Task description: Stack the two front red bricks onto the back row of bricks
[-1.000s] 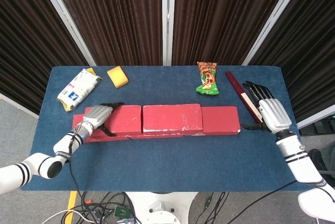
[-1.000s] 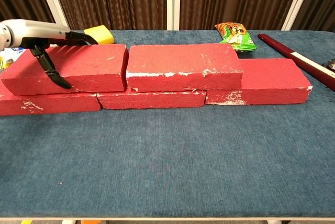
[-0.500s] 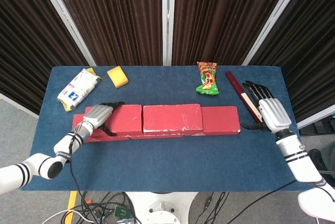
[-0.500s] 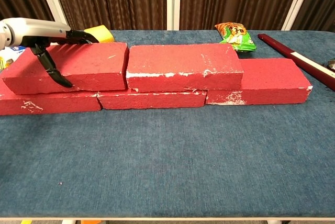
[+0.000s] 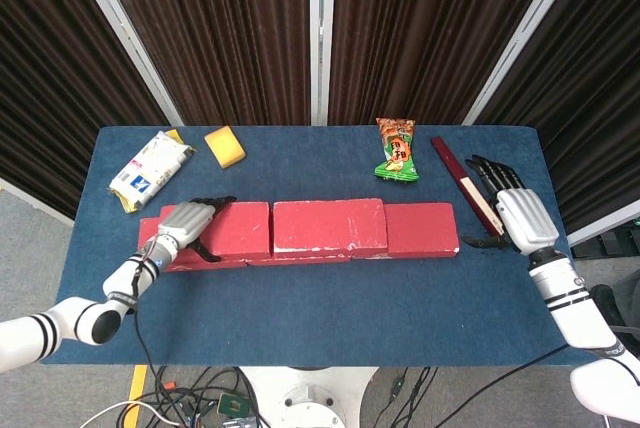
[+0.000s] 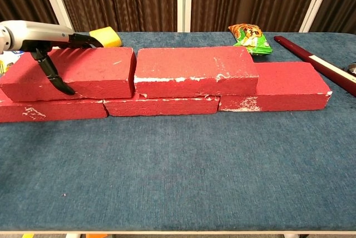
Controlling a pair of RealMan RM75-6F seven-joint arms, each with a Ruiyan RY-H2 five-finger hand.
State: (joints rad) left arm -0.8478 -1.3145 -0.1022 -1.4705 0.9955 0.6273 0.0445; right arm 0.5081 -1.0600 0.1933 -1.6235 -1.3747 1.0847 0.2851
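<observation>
Three red bricks form the bottom row: left (image 6: 50,110), middle (image 6: 161,106) and right (image 6: 278,85). Two more red bricks lie on top, the left one (image 6: 83,71) (image 5: 235,228) and the middle one (image 6: 194,71) (image 5: 328,225), end to end. My left hand (image 5: 185,222) (image 6: 39,36) grips the left top brick at its left end, with fingers over the top and the thumb down the front face. My right hand (image 5: 516,214) is held open above the blue table (image 5: 330,293), just past the right end of the row, holding nothing.
Behind the bricks lie a green and orange snack bag (image 5: 396,151) (image 6: 250,36), a yellow sponge (image 5: 225,146) (image 6: 107,36) and a white packet (image 5: 150,168). A dark red stick (image 5: 462,188) (image 6: 317,60) lies beside my right hand. Dark curtains close off the back.
The left top brick has tipped down slightly and now sits level on the bottom row, with my left hand still on it. My right hand has not moved.
</observation>
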